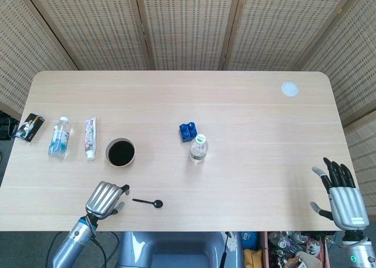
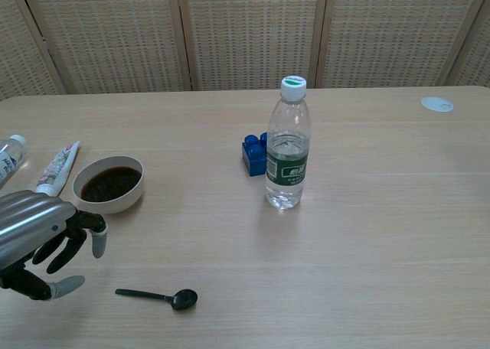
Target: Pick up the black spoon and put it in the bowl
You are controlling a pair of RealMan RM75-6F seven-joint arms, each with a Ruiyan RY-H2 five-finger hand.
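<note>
Black slim round-bowled spoon (image 1: pixel 148 203) beside ribbed metal left hand (image 1: pixel 106 198), fingers (image 2: pixel 70 242) loosely apart, empty.

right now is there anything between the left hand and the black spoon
No. In both views only bare table lies between the left hand and the black spoon; the hand sits just short of the handle tip, not touching it.

The chest view's left edge crops the left hand (image 2: pixel 42 238) and a small bottle (image 2: pixel 6 156).
</note>
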